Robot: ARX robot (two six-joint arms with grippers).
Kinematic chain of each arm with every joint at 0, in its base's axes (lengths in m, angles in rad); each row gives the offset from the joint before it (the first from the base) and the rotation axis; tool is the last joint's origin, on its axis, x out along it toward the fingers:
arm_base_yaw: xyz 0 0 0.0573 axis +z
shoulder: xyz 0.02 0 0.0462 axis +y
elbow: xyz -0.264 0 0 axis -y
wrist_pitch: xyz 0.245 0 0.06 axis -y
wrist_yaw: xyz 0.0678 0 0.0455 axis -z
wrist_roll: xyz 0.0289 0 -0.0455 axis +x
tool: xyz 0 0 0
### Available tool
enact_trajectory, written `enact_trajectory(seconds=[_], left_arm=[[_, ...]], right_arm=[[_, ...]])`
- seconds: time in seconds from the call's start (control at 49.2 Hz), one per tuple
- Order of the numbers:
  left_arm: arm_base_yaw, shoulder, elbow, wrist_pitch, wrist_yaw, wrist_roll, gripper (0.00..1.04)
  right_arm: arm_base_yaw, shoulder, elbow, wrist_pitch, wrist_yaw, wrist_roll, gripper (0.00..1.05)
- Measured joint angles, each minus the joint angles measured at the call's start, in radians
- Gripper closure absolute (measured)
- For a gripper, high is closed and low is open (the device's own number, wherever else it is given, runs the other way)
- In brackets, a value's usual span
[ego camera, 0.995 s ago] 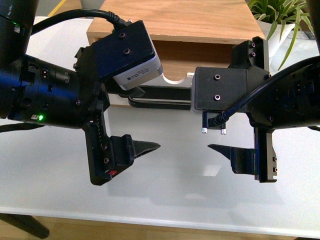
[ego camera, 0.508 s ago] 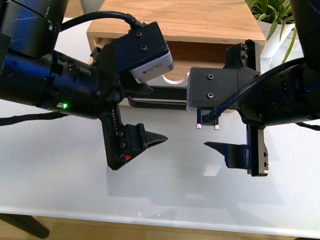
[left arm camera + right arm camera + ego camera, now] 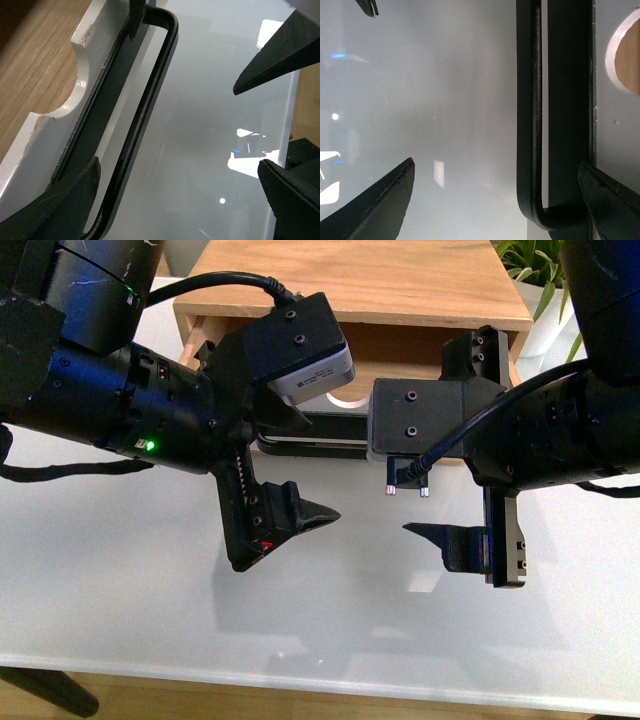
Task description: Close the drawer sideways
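While left claw (image 3: 177, 165) and right claw (image 3: 495, 165), both released, straddled its black bar handle (image 3: 145, 110), ajar white-fronted wooden drawer (image 3: 30, 150) likely wanted square, even push.

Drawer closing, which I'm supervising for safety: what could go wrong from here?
Both open grippers, left gripper and right gripper, straddle the black handle of the drawer; a finger could wedge behind the bar. Their fingertips face each other closely over the table, so the arms might collide.
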Motion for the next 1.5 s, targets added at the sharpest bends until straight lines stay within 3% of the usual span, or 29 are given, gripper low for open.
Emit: enact_trajectory(seconds=[0.731, 1.503], left_arm=[[0.006, 0.082, 0.083, -0.074, -0.005, 0.027, 0.09], [-0.002, 0.142, 0.182, -0.081, -0.042, 0.008, 0.09]], right_arm=[[0.016, 0.037, 0.030, -0.018, 0.014, -0.010, 0.09], [-0.013, 0.131, 0.101, 0.078, 0.047, 0.020, 0.09]])
